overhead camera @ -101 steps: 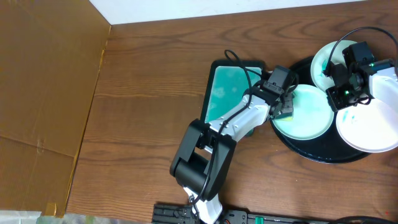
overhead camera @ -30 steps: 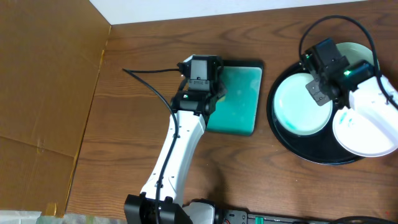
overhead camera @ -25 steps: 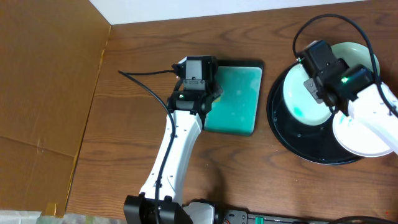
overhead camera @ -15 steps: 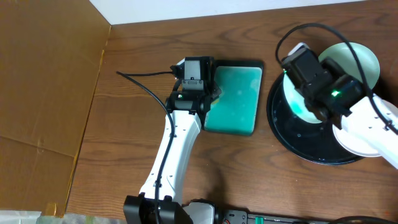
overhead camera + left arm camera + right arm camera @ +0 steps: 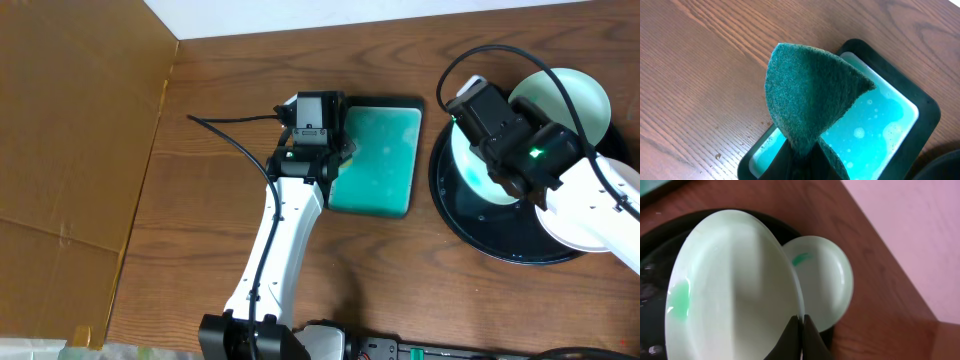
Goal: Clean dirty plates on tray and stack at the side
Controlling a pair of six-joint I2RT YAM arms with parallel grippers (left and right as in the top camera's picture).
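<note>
My left arm (image 5: 280, 230): white tubular shell, black wrist housing (image 5: 315, 115), thin black cable (image 5: 195, 119) looping loose. My right arm (image 5: 600, 205): matching white shell, black wrist block bearing a green light (image 5: 537, 153), second black cable (image 5: 500, 46) arching overhead. My right gripper (image 5: 801, 321): two dark, narrow fingers.

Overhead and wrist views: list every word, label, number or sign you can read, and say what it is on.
None: no writing shows on the plates, black tray, teal tray or sponge.
</note>
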